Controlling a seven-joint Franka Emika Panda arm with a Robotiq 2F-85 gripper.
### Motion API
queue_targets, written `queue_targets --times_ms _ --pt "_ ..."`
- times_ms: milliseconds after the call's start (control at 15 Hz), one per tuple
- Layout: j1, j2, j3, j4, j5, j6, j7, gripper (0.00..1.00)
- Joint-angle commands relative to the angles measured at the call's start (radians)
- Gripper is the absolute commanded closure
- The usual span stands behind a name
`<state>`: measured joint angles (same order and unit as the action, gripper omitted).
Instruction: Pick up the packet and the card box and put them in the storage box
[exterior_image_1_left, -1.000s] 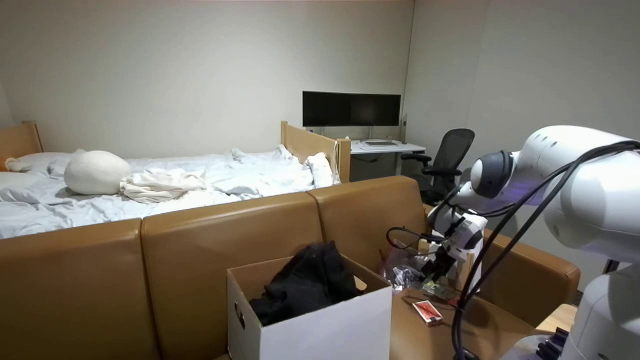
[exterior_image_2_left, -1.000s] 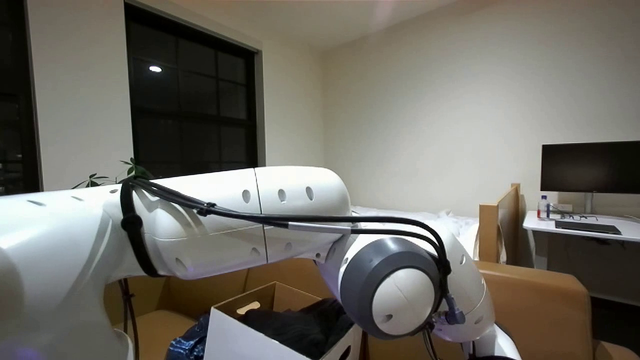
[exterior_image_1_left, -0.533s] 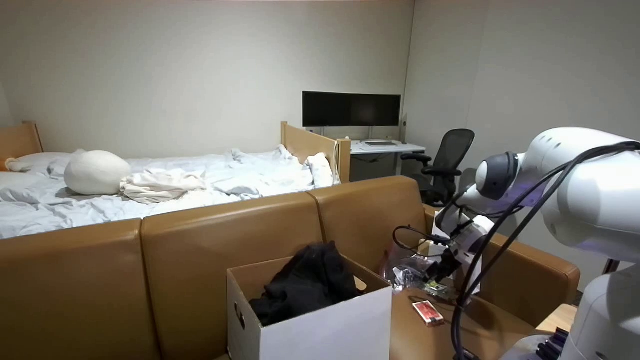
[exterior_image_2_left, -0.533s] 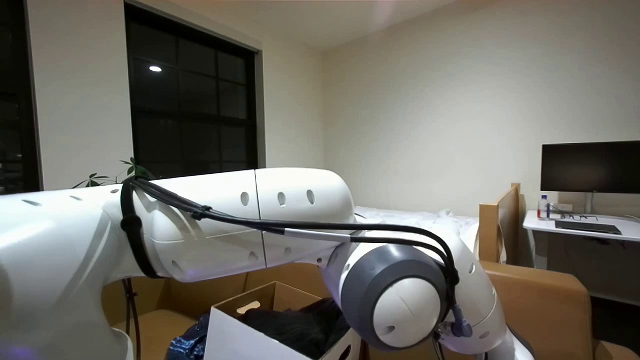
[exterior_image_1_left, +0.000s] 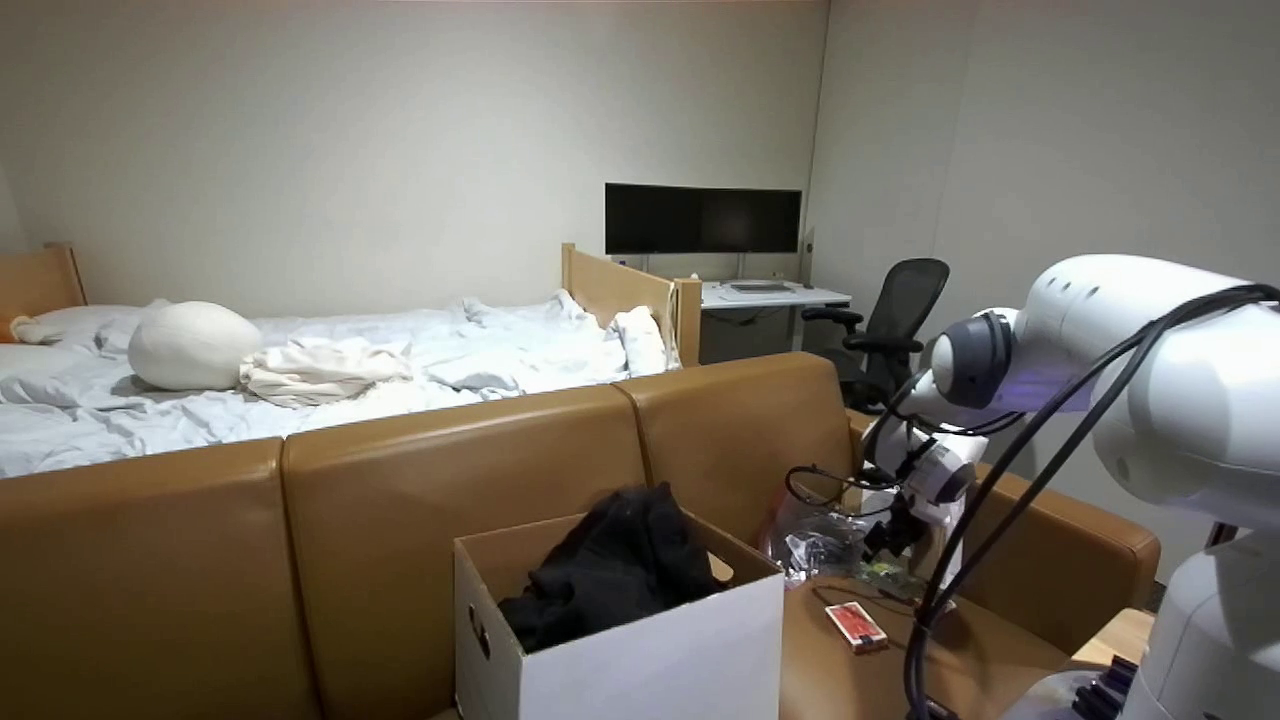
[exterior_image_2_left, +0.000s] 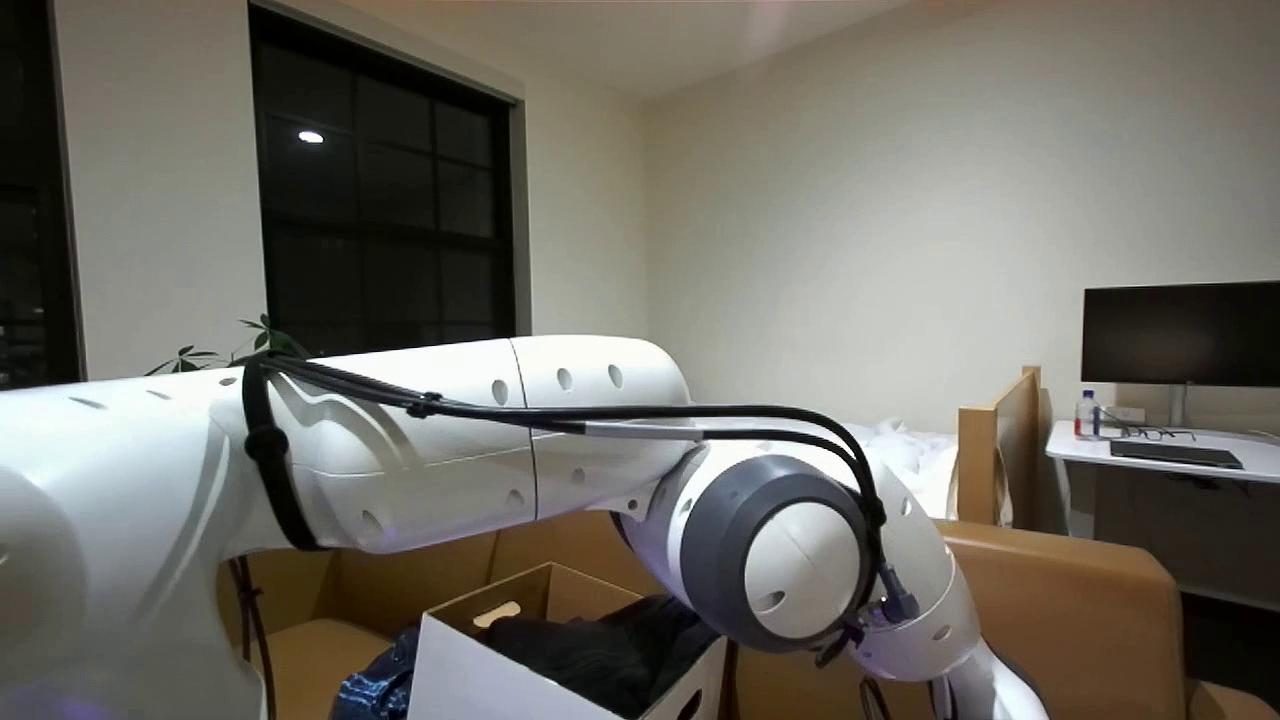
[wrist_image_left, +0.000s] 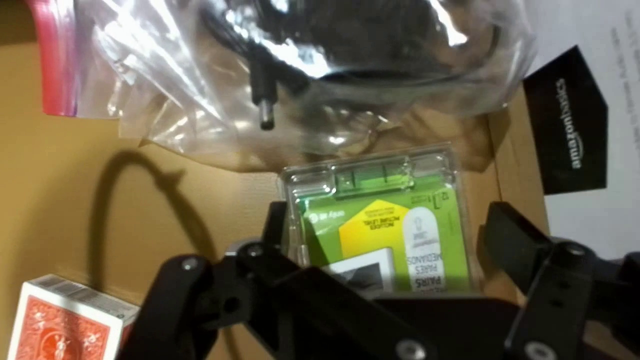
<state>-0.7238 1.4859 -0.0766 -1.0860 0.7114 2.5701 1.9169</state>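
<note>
Behind the tan couch (exterior_image_1_left: 460, 450) are a rumpled bed (exterior_image_1_left: 480, 350), a desk (exterior_image_1_left: 780, 296) and a black chair (exterior_image_1_left: 908, 300). On its seat (exterior_image_1_left: 820, 680) lies the packet (wrist_image_left: 372, 225), green and yellow under clear plastic. Through the wrist view I have it framed by my gripper (wrist_image_left: 387, 220), its fingers spread wide, one to each side; whether either touches the edge of the packet, I cannot tell. Just beside the packet is a clear bag (wrist_image_left: 310, 115), a black plug (wrist_image_left: 263, 85) showing through the plastic. An upright white box (wrist_image_left: 590, 217) stands near both, its black label (wrist_image_left: 570, 125) reading amazonbasics. I see the card box (wrist_image_left: 65, 322) lying flat on the seat, red face up, near the packet but outside the fingers. Farther out, the storage box (exterior_image_1_left: 650, 660) shows in both exterior views, black cloth (exterior_image_1_left: 620, 570) heaped above its rim. My arm (exterior_image_2_left: 430, 490) hides part of it in an exterior view.
</note>
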Motion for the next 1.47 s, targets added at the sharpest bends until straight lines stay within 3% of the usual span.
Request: queue_targets --times_ms 0,200,400,600,867,1133,1200,1400 --pt "0.12 0.0 -0.118 -0.026 -0.046 0.09 0.16 0.0" --pt "0.189 0.002 -0.199 -0.056 -0.125 0.022 0.273 0.0" --pt "0.203 0.005 -0.223 -0.089 -0.209 -0.062 0.338 0.0" --pt "0.144 0.007 -0.168 -0.078 -0.345 -0.127 0.393 0.0" --pt "0.105 0.006 -0.127 -0.05 -0.429 -0.149 0.42 0.0" --pt "0.089 0.005 -0.046 -0.032 -0.462 -0.138 0.37 0.0" --pt "0.117 0.005 -0.059 -0.034 -0.408 -0.139 0.325 0.0" --pt "0.13 0.004 -0.022 -0.019 -0.397 -0.134 0.27 0.0"
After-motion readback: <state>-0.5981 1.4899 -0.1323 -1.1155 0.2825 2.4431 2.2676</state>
